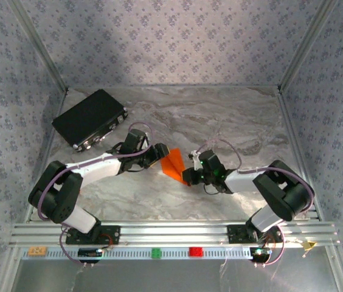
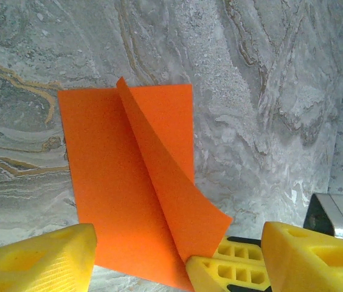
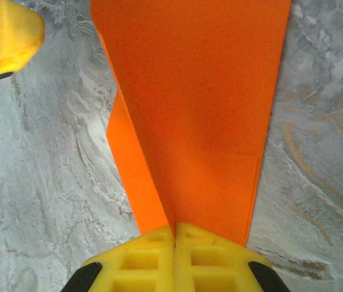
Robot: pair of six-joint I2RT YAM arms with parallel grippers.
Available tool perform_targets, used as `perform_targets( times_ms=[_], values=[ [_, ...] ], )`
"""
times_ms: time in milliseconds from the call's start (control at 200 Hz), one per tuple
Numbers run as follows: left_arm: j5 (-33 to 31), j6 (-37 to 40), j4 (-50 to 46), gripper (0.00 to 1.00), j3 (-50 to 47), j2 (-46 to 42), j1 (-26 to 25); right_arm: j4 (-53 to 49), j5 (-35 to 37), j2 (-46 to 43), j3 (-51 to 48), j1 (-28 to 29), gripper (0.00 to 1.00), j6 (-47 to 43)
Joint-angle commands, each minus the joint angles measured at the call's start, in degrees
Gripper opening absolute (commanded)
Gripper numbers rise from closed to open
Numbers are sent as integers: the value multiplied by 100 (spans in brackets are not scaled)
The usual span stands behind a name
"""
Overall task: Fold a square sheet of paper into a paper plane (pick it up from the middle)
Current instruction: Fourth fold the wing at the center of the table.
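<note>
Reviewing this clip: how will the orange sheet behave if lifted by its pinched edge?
Probably floppy: the square sheet of paper is thin and its raised flap curves. Likely very light, so the shut right gripper should hold it.

Robotics lab test cell, by every sign: desk (image 1: 232, 115) draped in marble-print sheeting, closed in by patterned fabric walls (image 1: 171, 42) on aluminium posts (image 1: 38, 44), with left arm (image 1: 92, 167) and right arm (image 1: 269, 182) bolted to an extruded aluminium rail (image 1: 171, 230) along the near edge.
</note>
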Motion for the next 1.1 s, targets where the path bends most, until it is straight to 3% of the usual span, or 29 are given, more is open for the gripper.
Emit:
perform_targets(
  times_ms=[0, 295, 380, 565, 680, 1099],
  values=[
    [65, 52, 41, 71, -36, 55, 20, 200, -623, 147, 21, -160, 0, 431],
    [122, 52, 97, 67, -34, 113, 20, 853, -1326, 505, -67, -481, 0, 1041],
    [132, 52, 134, 57, -40, 124, 22, 985, -1389, 563, -103, -555, 0, 1156],
    [289, 43, 331, 20, -44, 224, -4, 1133, -1381, 606, -240, -631, 0, 1272],
    [619, 60, 616, 10, 53, 493, -59, 1261, -1422, 673, -309, -676, 0, 1342],
    [1114, -128, 1384, 8, 470, 1386, -388, 1556, -1503, 824, -428, -745, 0, 1509]
  ],
)
